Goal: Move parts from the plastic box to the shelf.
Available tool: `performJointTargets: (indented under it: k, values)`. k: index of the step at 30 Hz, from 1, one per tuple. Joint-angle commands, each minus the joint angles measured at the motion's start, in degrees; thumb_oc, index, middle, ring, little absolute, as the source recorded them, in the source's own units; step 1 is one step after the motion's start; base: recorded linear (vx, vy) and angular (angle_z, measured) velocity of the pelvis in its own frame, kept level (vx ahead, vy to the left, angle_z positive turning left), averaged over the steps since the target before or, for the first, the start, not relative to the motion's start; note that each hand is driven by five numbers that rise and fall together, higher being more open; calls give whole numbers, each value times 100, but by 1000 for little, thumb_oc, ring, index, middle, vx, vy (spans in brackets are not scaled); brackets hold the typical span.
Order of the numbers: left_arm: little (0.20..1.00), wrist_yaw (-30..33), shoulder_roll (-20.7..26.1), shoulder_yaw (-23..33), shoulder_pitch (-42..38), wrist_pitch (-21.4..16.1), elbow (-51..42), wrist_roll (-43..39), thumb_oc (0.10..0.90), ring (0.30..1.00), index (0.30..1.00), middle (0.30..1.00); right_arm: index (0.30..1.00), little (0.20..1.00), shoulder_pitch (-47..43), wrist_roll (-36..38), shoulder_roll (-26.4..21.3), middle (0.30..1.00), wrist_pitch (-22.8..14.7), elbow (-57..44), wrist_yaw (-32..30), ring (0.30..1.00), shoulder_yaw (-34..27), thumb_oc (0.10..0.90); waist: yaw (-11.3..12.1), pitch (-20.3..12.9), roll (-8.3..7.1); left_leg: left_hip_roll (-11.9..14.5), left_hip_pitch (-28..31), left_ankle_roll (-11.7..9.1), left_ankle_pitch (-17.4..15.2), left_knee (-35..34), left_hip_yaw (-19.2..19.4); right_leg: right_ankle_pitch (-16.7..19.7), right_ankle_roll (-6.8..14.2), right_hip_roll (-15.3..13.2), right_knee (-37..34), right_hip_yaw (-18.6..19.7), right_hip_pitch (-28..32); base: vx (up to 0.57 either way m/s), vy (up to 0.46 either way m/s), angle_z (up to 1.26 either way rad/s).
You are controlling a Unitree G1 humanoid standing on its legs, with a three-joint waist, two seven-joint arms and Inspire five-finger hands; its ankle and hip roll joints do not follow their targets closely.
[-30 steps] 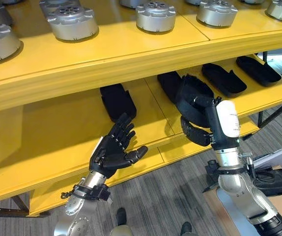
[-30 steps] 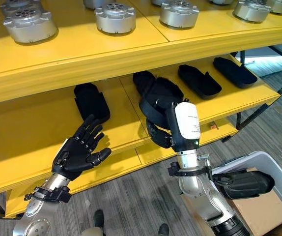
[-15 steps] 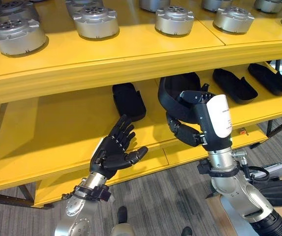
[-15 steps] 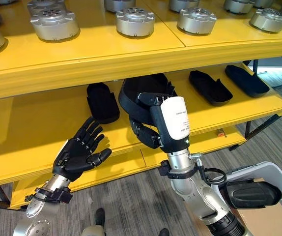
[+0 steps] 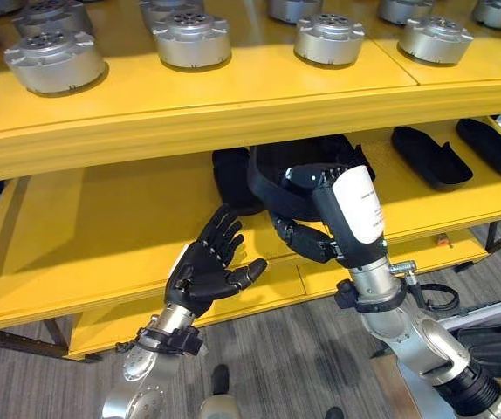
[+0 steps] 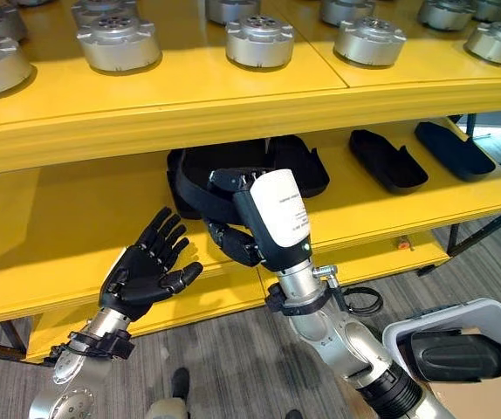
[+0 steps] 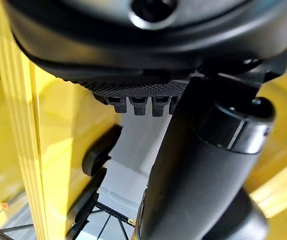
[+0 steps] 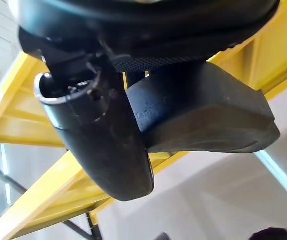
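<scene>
1. The right hand (image 5: 320, 231) has its fingers curled round a black tray-shaped part (image 5: 298, 175), holding it at the front of the yellow shelf's (image 5: 76, 253) lower level.
2. The part looks stiff, light and matte, so it should not slip; the grip sits on its near rim.
3. The left hand (image 5: 207, 271) hovers empty with fingers spread, just before the shelf edge.
4. Another black part (image 5: 231, 179) lies just beside it; open board lies to the robot's left, while the upper board hangs close overhead, so headroom looks tight.
</scene>
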Motion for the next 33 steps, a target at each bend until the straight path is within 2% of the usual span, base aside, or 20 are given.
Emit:
performJointTargets:
  k: [1, 5, 6, 7, 8, 10, 11, 12, 13, 14, 15, 16, 19, 25, 26, 28, 30, 33]
  values:
    - [1000, -139, 68, -153, -596, -717, -406, 151, 900, 1000, 1000, 1000, 300, 300, -1214, -362, 155, 300, -644, -418, -354, 300, -227, 400, 132, -224, 103, 196, 725, 84, -818, 140, 405, 121, 149, -21, 5, 94, -128, 41, 229, 10]
    - [1000, -463, 66, -183, -626, -636, -268, 127, 900, 1000, 1000, 1000, 300, 300, -1117, -463, 278, 300, -625, -409, -370, 300, -267, 400, 182, -237, 89, -4, 777, 216, -868, 120, 472, 546, 246, -316, -17, -4, -208, 67, 267, 14]
    - [1000, -577, 39, -139, -534, -646, -224, 175, 900, 1000, 1000, 1000, 300, 300, -1015, -465, 465, 300, -790, -386, -315, 300, -277, 400, 250, -264, 121, -80, 906, 242, -851, -16, 634, 910, 292, -476, 1, -340, -318, 73, 311, -7]
    - [1000, -570, 44, -131, -518, -670, -220, 214, 900, 1000, 1000, 1000, 300, 300, -995, -475, 518, 300, -861, -357, -313, 300, -263, 400, 254, -264, 124, -101, 938, 265, -868, -38, 685, 1020, 317, -509, 69, -447, -358, 69, 306, -27]
    - [1000, -561, 62, -133, -506, -702, -218, 272, 900, 1000, 1000, 1000, 300, 300, -961, -503, 574, 300, -958, -297, -348, 300, -245, 400, 245, -267, 143, -135, 973, 316, -907, -62, 726, 958, 322, -476, 264, -477, -415, 34, 180, -44]
    - [1000, -496, 106, -179, -586, -706, -187, 283, 900, 1000, 1000, 1000, 300, 300, -850, -512, 563, 300, -1019, -295, -404, 300, -248, 400, 153, -324, 160, -239, 885, 433, -929, -69, 623, 525, 192, -121, 558, -254, -469, 47, 180, -39]
    - [1000, -375, 107, -202, -675, -667, -184, 180, 900, 1000, 1000, 1000, 300, 300, -653, -535, 473, 300, -1080, -437, -441, 300, -303, 400, 17, -381, 155, -370, 752, 582, -938, -69, 447, -58, -23, 476, 1010, 88, -612, 52, 143, -3]
    - [1000, -355, 103, -206, -685, -686, -171, 156, 900, 1000, 1000, 1000, 300, 300, -620, -539, 458, 300, -1092, -460, -443, 300, -315, 400, -1, -390, 151, -388, 737, 600, -944, -69, 426, -149, -52, 555, 1102, 135, -644, 40, 128, 29]
    - [1000, -342, 93, -207, -722, -677, -161, 108, 900, 1000, 1000, 1000, 300, 300, -578, -531, 409, 300, -1080, -493, -463, 300, -327, 400, -47, -416, 140, -449, 670, 631, -933, -69, 361, -365, -170, 807, 1207, 273, -683, 36, 58, 49]
    - [1000, -351, 43, -241, -764, -673, -142, 128, 900, 1000, 1000, 1000, 300, 300, -567, -552, 379, 300, -1023, -500, -495, 300, -312, 400, -122, -429, 125, -542, 632, 649, -919, -69, 247, -612, -348, 1198, 1301, 507, -704, 66, 44, 43]
    - [1000, -391, -1, -370, -924, -567, -148, 155, 900, 1000, 1000, 1000, 300, 300, -600, -716, 339, 300, -792, -447, -522, 300, -297, 400, -271, -424, 84, -776, 600, 680, -888, -56, -128, -744, -557, 1663, 1210, 1084, -716, 69, -5, 75]
    - [1000, -481, -17, -420, -991, -532, -84, 92, 900, 1000, 1000, 1000, 300, 300, -587, -778, 201, 300, -808, -309, -681, 300, -329, 400, -326, -425, 80, -891, 525, 685, -865, -13, -390, -723, -652, 1730, 1056, 1298, -692, 37, -46, 135]
    - [1000, -768, -102, -352, -920, -406, -13, -152, 900, 1000, 1000, 1000, 300, 300, -506, -780, 4, 300, -875, -218, -811, 300, -408, 400, -329, -453, 84, -955, 490, 670, -849, 4, -578, -642, -691, 1727, 812, 1400, -585, 6, -66, 135]
    - [1000, -844, -130, -323, -777, -385, -22, -53, 900, 1000, 1000, 1000, 300, 300, -339, -723, -98, 300, -906, -275, -808, 300, -473, 400, -358, -512, 90, -963, 495, 648, -811, 5, -620, -530, -693, 1738, 630, 1452, -505, 15, -75, 7]
    - [1000, -851, -130, -338, -723, -305, -73, -53, 900, 1000, 1000, 1000, 300, 300, -132, -845, -155, 300, -852, -377, -895, 300, -451, 400, -463, -515, 141, -983, 541, 642, -942, 122, -421, -589, -704, 1709, 584, 1442, -446, 1, -131, -1]
    - [1000, -916, -122, -343, -765, -222, -78, -75, 900, 1000, 1000, 1000, 300, 300, -129, -898, -186, 300, -778, -365, -946, 300, -461, 400, -514, -498, 160, -940, 557, 622, -973, 175, -200, -585, -695, 1662, 575, 1347, -446, -38, -62, 15]
    - [1000, -1061, -104, -460, -870, -164, -59, 10, 900, 1000, 1000, 1000, 300, 300, -105, -978, -241, 300, -611, -339, -1004, 300, -511, 400, -652, -460, 209, -765, 567, 520, -993, 288, 264, -566, -682, 1549, 586, 1126, -442, -126, 49, 47]
    - [1000, -968, -70, -542, -883, -226, -103, 59, 900, 1000, 1000, 1000, 300, 300, -253, -946, -241, 300, -533, -212, -1003, 300, -418, 400, -671, -442, 239, -592, 589, 424, -948, 331, 237, -620, -708, 1469, 664, 1117, -428, -53, 87, 51]
